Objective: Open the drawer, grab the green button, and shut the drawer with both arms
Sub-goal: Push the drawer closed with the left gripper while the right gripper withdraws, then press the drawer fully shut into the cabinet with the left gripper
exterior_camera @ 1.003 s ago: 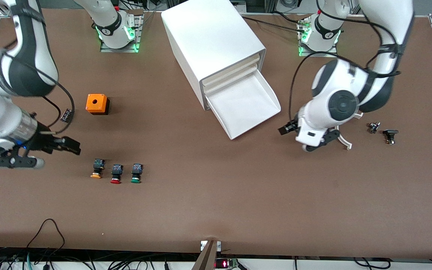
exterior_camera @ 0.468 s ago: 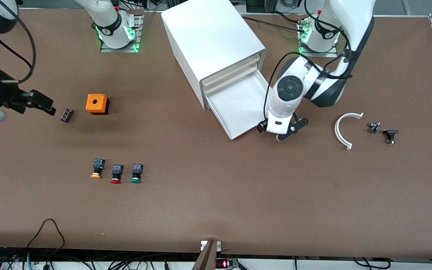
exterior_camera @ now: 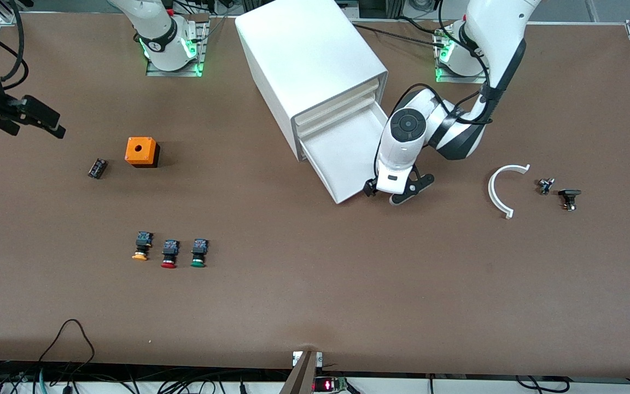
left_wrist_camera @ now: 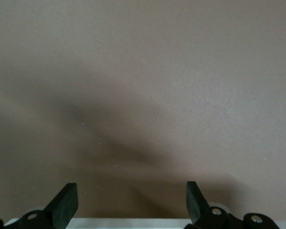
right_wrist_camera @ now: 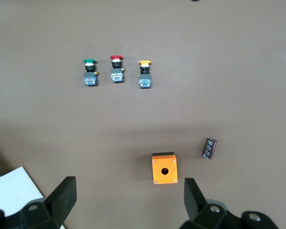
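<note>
Drawer (exterior_camera: 356, 156) pulled out, empty | left gripper (exterior_camera: 381, 192) at its front lip, fingers (left_wrist_camera: 66, 204) apart | right gripper (exterior_camera: 33, 117) waits over table (exterior_camera: 315, 284), fingers apart | push lip squarely.

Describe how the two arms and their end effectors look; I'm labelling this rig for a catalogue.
Both arms are glossy white with dark grey joint bands; the left arm shows a round dark grey joint cap. Black cables loop along each. Green lights glow at both bases. The left end effector and the right end effector are black, each with two flat wedge-shaped fingers fixed by silver screws.
</note>
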Controlling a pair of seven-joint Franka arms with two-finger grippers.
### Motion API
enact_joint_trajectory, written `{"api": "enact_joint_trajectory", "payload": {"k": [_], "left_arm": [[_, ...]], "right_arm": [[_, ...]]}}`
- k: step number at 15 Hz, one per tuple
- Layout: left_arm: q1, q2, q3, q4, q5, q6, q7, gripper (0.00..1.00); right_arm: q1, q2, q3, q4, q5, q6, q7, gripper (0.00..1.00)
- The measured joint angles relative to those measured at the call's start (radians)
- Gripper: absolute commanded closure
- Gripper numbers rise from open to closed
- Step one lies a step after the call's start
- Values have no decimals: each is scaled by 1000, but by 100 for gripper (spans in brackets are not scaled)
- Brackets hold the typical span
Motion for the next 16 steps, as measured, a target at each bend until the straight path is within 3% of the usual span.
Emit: {"api": "enact_joint_trajectory", "payload": {"k": [6,16], "left_arm": [[-11,12,-29,-6,0,5,-2,0],[-16,46,-129,-15,-42,3,-32,0]], "right_arm": [[-1,-61,44,-103,-50,19,-18,0],[-1,-64,76,-106,-55,18,-17,0]]}}
